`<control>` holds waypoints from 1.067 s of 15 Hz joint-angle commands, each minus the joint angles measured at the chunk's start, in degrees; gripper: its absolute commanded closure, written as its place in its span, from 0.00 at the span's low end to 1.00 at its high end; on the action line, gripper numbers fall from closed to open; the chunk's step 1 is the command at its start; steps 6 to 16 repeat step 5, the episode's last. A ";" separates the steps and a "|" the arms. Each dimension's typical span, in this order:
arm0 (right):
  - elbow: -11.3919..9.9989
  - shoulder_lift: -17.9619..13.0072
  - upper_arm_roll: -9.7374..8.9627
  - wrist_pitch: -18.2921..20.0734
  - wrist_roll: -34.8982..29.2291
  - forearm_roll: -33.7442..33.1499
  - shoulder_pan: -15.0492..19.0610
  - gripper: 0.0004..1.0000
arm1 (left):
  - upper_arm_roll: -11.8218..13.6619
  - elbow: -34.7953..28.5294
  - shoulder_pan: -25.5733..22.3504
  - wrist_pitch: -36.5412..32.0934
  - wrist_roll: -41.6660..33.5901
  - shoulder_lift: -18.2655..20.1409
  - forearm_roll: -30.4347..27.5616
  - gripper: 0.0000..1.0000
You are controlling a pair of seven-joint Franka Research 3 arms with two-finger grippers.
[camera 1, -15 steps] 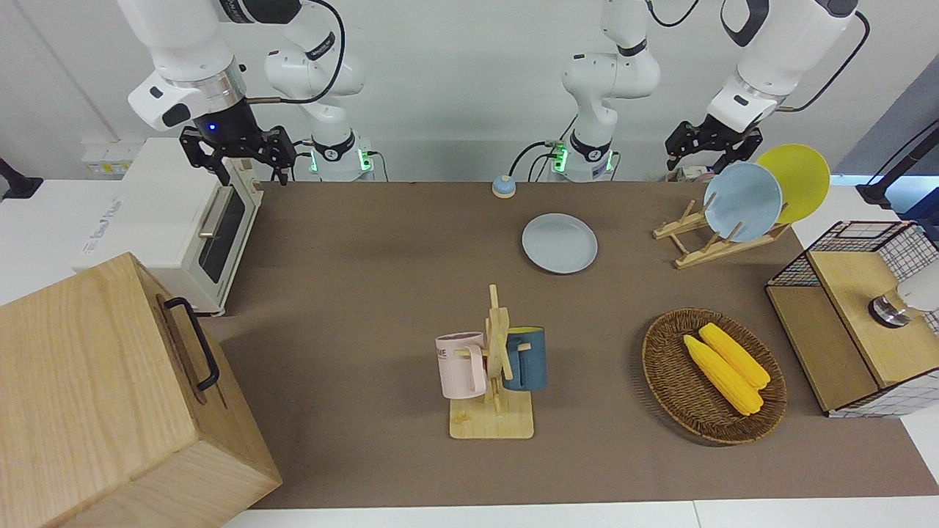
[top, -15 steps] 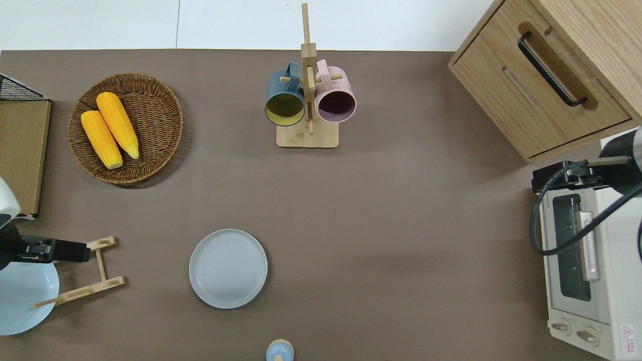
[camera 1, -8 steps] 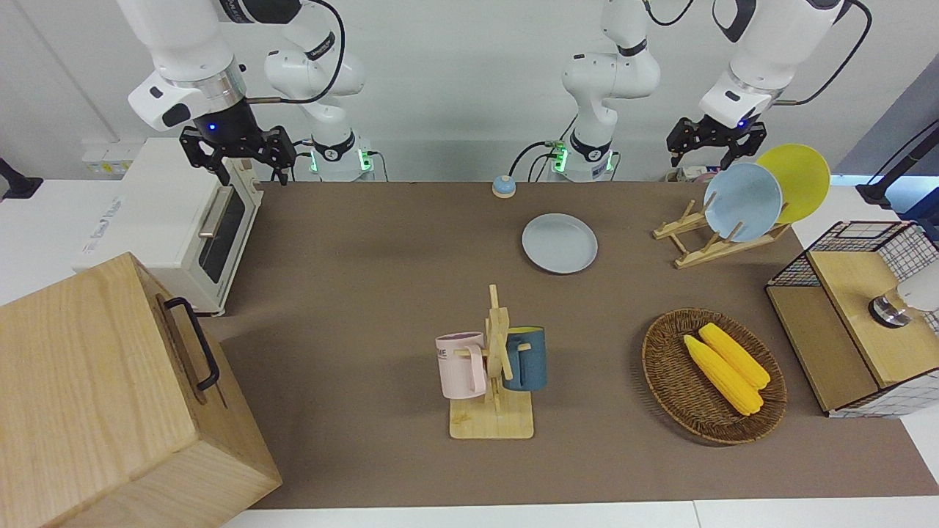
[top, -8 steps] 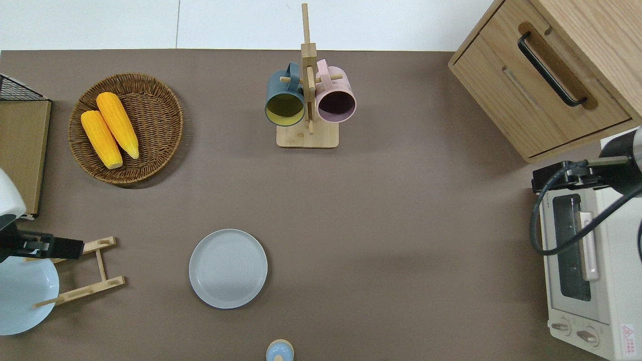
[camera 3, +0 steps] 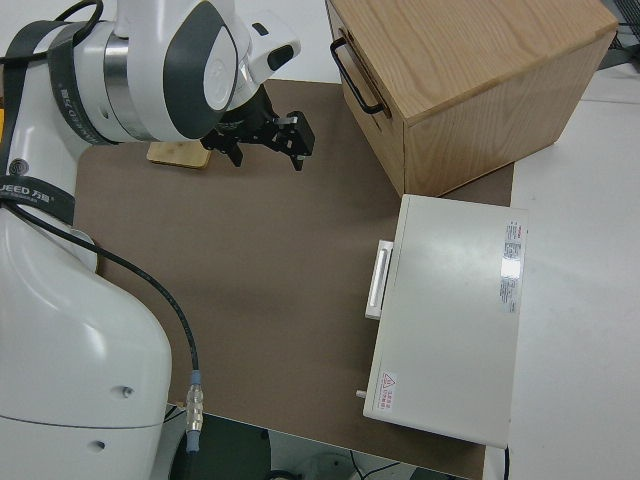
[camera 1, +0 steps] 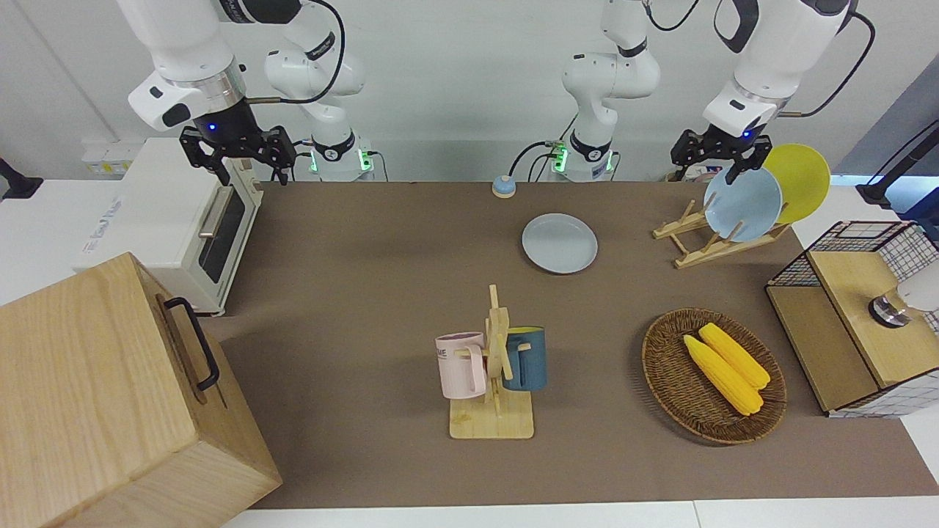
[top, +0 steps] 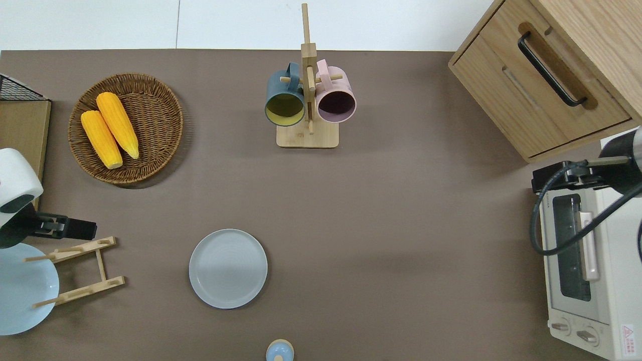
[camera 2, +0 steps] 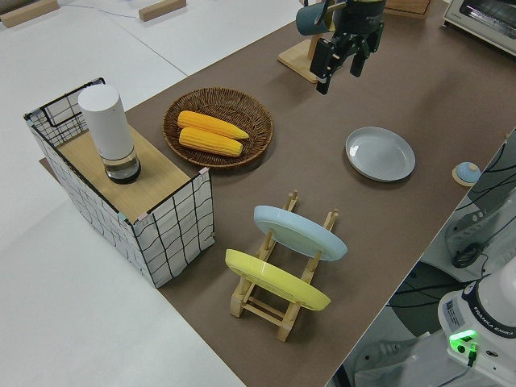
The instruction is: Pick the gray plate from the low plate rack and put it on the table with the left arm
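On the table [top: 401, 210], gray plate [top: 228, 268] lies flat; left gripper [camera 2: 342, 58] gapes empty.

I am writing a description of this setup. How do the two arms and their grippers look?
Both arms are glossy white with dark gray joint bands and black cables. The left gripper and right gripper are black, two-fingered, each under a metal ring with a blue light.

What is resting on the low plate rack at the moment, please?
The low plate rack holds a light blue plate and a yellow plate, both leaning on its pegs. Its front slots are empty. The gray plate lies flat on the table.
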State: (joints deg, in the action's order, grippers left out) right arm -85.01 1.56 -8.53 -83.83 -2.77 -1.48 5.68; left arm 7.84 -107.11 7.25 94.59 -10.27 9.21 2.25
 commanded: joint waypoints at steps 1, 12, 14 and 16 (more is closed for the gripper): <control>0.29 0.11 -0.17 0.34 -0.22 0.16 0.12 0.02 | 0.60 -0.03 0.48 0.07 -0.80 0.10 -1.10 0.00; 0.29 0.11 -0.17 0.34 -0.22 0.24 0.12 0.02 | 0.60 -0.03 0.39 -0.28 -0.63 0.19 -1.19 0.00; 0.29 0.11 -0.17 0.34 -0.22 0.24 0.12 0.02 | 0.60 -0.03 0.39 -0.28 -0.63 0.19 -1.19 0.00; 0.29 0.11 -0.17 0.34 -0.22 0.24 0.12 0.02 | 0.60 -0.03 0.39 -0.28 -0.63 0.19 -1.19 0.00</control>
